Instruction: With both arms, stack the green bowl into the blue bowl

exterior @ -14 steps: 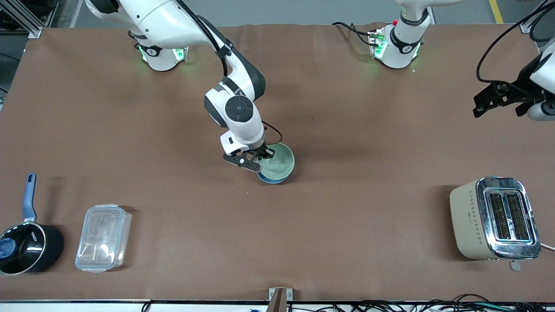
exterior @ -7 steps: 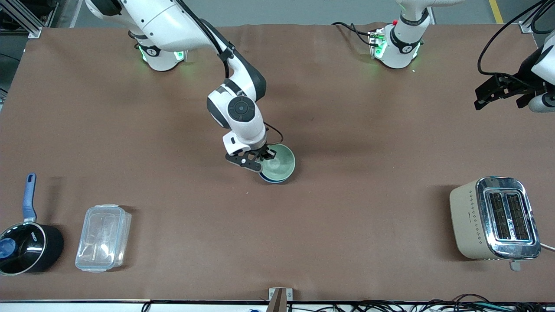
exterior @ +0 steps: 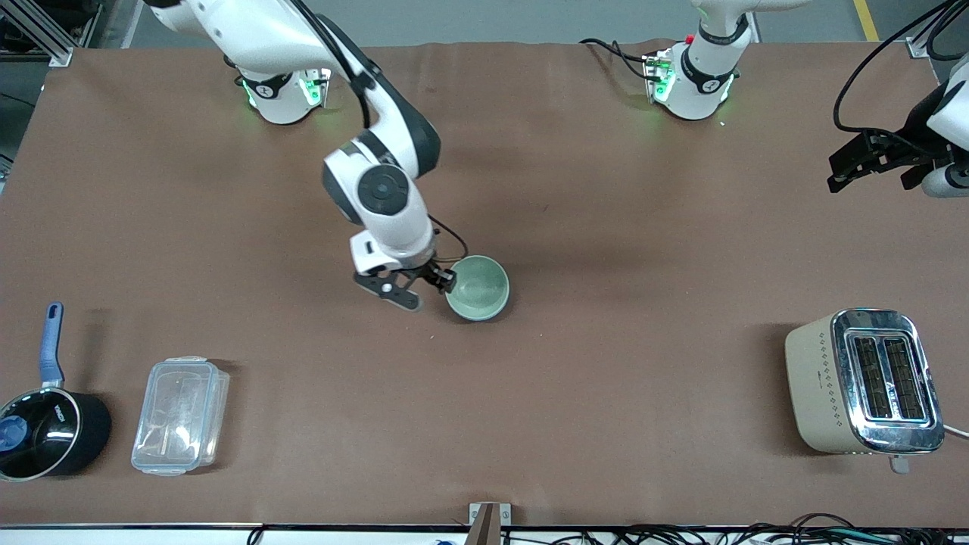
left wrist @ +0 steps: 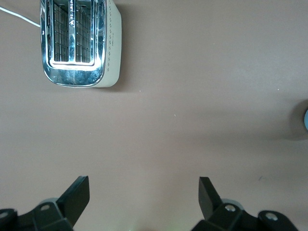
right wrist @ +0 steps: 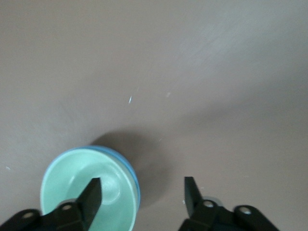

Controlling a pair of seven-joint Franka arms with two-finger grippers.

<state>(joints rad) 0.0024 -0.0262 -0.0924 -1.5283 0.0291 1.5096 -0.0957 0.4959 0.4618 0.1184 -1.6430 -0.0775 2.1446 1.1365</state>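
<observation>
The green bowl (exterior: 478, 287) sits nested in the blue bowl (exterior: 480, 316) at the middle of the table; only a thin blue rim shows under it. In the right wrist view the green bowl (right wrist: 86, 192) lies inside the blue bowl (right wrist: 133, 175). My right gripper (exterior: 425, 291) is open and empty, up over the table just beside the bowls toward the right arm's end (right wrist: 143, 192). My left gripper (exterior: 852, 168) is open and empty, held high over the left arm's end of the table (left wrist: 144, 192).
A cream and chrome toaster (exterior: 863, 382) stands near the front camera at the left arm's end, also in the left wrist view (left wrist: 79, 41). A clear lidded container (exterior: 180, 415) and a black saucepan with blue handle (exterior: 45, 424) sit at the right arm's end.
My right gripper has let go of the green bowl's rim, opened and drawn away toward the right arm's end. The bowls now sit squarely nested. The left arm stayed nearly still.
</observation>
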